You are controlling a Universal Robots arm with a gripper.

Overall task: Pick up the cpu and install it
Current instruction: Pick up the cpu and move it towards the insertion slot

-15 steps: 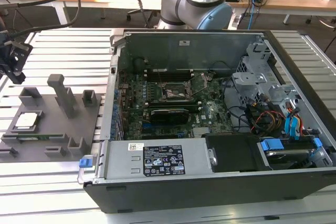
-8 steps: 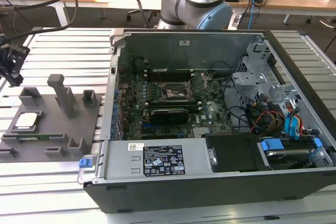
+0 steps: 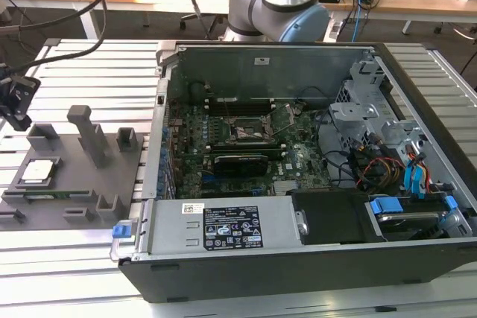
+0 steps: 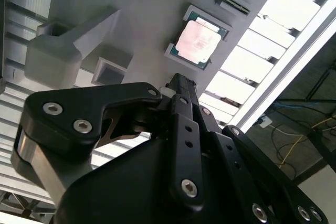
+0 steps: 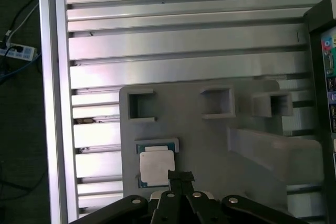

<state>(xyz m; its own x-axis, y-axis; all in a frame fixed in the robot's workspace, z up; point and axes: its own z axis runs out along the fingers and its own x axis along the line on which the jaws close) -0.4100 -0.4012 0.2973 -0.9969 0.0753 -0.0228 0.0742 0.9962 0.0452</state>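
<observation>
The cpu [image 3: 39, 171] is a small flat square chip with a silver top. It lies in a shallow seat on the grey fixture plate [image 3: 82, 178] at the exterior view's left, outside the computer case. My gripper [image 3: 18, 113] hangs above that end of the plate. In both wrist views the cpu [image 4: 198, 42] [image 5: 156, 164] lies just beyond the tip of the gripper [image 4: 181, 83] [image 5: 180, 176], apart from it. The black fingers are pressed together with nothing between them. Inside the open case, the dark socket frame [image 3: 252, 132] sits on the green motherboard.
The open computer case [image 3: 261, 72] takes up the middle and the exterior view's right, with a black expansion card [image 3: 238, 163], cables and blue drive brackets inside. Grey upright blocks [image 3: 91, 135] rise from the fixture plate. Everything rests on a ribbed aluminium table [image 5: 184, 51].
</observation>
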